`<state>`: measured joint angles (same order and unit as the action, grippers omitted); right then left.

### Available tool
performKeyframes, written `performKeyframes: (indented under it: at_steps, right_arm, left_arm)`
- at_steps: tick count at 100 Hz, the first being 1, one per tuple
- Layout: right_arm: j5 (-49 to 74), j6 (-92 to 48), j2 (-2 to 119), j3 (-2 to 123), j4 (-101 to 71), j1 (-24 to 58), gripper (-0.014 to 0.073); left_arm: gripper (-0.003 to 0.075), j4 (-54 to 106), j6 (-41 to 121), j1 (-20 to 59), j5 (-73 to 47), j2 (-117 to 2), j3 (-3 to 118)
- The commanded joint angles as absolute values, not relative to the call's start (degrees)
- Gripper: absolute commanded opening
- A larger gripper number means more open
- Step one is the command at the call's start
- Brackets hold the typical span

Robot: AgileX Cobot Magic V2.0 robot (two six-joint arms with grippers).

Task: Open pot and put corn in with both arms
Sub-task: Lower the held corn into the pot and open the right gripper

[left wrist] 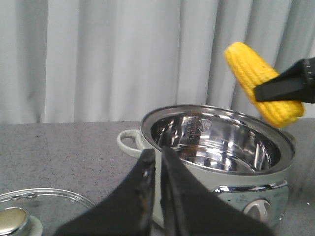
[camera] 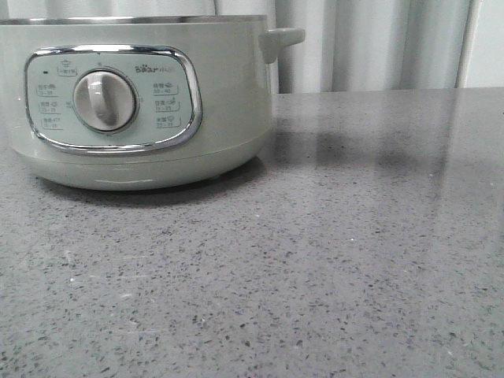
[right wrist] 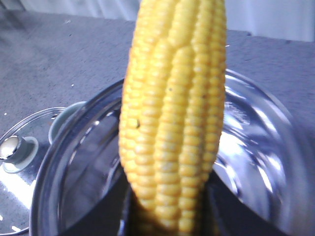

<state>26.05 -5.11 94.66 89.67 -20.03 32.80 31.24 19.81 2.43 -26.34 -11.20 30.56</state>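
The pale-green pot (camera: 220, 94) stands at the table's left; its lid is off and the steel bowl (left wrist: 221, 142) looks empty. It also shows in the right wrist view (right wrist: 74, 172). My right gripper (right wrist: 170, 221) is shut on the yellow corn (right wrist: 172, 113) and holds it tilted above the pot's open rim; the corn (left wrist: 261, 83) and a black finger (left wrist: 285, 86) show in the left wrist view. My left gripper (left wrist: 157, 162) is shut and empty, a little in front of the pot, beside its side handle (left wrist: 130, 142). No gripper shows in the front view.
The glass lid (left wrist: 29, 214) with its metal knob lies flat on the grey table beside the pot; it also shows in the right wrist view (right wrist: 19, 147). A grey curtain (camera: 378, 39) hangs behind the table.
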Motion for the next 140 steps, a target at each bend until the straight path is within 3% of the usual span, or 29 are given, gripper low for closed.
performKeyframes:
  at_steps: [1, 12, 32, 41, 54, 61, 78, 83, 117, 140]
  right_arm:
    - [22.35, -5.67, 96.07, 94.91, -20.41, 33.56, -0.0069]
    - [25.56, -5.67, 100.58, 98.45, -20.41, 33.55, 0.0018]
    - [30.99, -5.67, 102.61, 100.07, -20.11, 33.55, 0.0482]
    - [32.18, -5.67, 101.35, 100.44, -19.33, 32.94, 0.0568]
    - [34.24, -5.67, 96.63, 100.44, -16.37, 31.61, 0.0484]
    - [34.5, -5.67, 93.27, 100.33, -14.24, 31.04, 0.0365]
    - [36.28, -5.67, 81.6, 95.57, -8.4, 30.79, -0.0014]
    - [36.15, -5.67, 77.09, 91.95, -7.17, 30.79, -0.008]
    - [32.63, -5.67, 36.84, 51.97, 3.0, 30.79, -0.005]
    - [32.4, 5.64, 15.87, 39.86, 13.24, 30.79, -0.005]
  left_arm:
    - [-0.0018, 32.96, 19.75, 3.49, -24.97, -11.99, 32.41]
    - [-0.0018, 33.68, 19.75, 4.15, -26.89, -11.99, 32.41]
    - [-0.0018, 35.75, 19.75, 4.79, -29.8, -11.99, 32.41]
    - [-0.0018, 35.75, 20.11, 4.79, -29.9, -11.99, 32.41]
    - [-0.0018, 35.75, 22.4, 4.79, -30.05, -11.99, 32.41]
    - [-0.0018, 35.75, 23.16, 4.79, -30.29, -11.99, 32.41]
    - [-0.0018, 35.75, 26.34, 4.79, -31.91, -11.99, 32.41]
    - [-0.0018, 36.28, 28.25, 4.79, -32.57, -11.99, 32.41]
    - [-0.0018, 41.79, 39.2, 4.79, -36.58, -11.99, 31.8]
    - [-0.0018, 41.77, 42.55, 5.28, -35.17, -12.38, 30.26]
